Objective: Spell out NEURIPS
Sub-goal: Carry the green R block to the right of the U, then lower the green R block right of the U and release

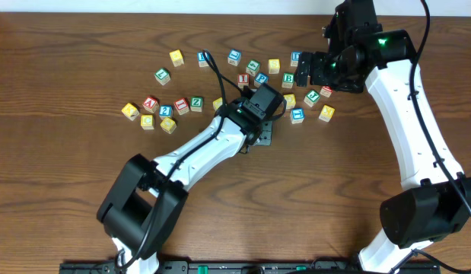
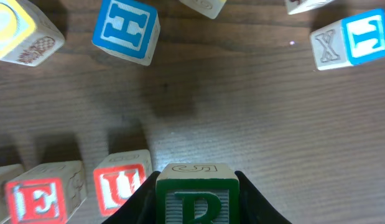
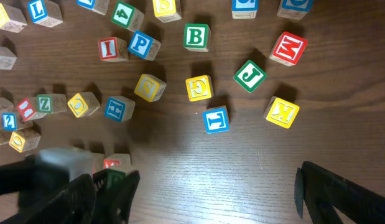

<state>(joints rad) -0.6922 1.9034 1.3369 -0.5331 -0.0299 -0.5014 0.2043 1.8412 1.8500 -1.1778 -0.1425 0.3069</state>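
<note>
My left gripper [image 2: 196,208] is shut on the green R cube [image 2: 196,198], held just right of the red U cube [image 2: 120,186]. The red E cube [image 2: 43,200] sits left of U, in the same row. A further cube shows only an edge at the left border. From overhead my left gripper [image 1: 258,133] covers that row. The red I cube [image 3: 111,48] and the blue P cube [image 3: 141,43] lie side by side among the loose cubes. My right gripper [image 3: 192,205] hangs high over the table, open and empty, and appears overhead as well [image 1: 305,70].
Loose cubes lie scattered behind the row: blue H [image 2: 125,28], blue T [image 3: 216,119], green B [image 3: 195,36], green J [image 3: 249,75], red M [image 3: 288,48], yellow K [image 3: 282,112]. A cluster with red A [image 1: 150,103] and green Z [image 1: 196,103] sits to the left.
</note>
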